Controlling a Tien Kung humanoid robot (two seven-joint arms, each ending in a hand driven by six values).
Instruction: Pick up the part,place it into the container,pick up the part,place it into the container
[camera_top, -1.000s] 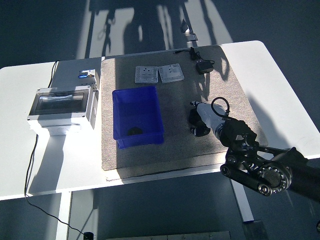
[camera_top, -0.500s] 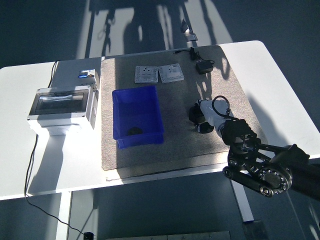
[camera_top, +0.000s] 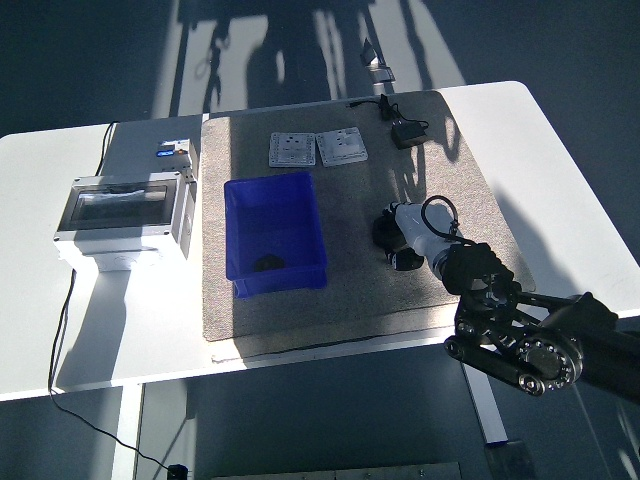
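Note:
A blue container (camera_top: 240, 215) stands on the grey mat, and one small dark part (camera_top: 267, 263) lies on its floor near the front wall. My right hand (camera_top: 394, 243) reaches in from the lower right on a white wrist. It hovers low over the mat, just right of the container. Its dark shape merges with the shadow beneath it, so I cannot make out a part under it or in it. My left arm is out of the picture.
Two grey square plates (camera_top: 292, 148) (camera_top: 342, 147) lie at the mat's far side, with a black adapter (camera_top: 407, 133) and its cable at the far right corner. A grey electrical box (camera_top: 125, 215) with a clear lid stands left of the container.
My right hand has shifted slightly over the mat, first a little right and away, then back left. It stays just right of the container. Nothing else has moved.

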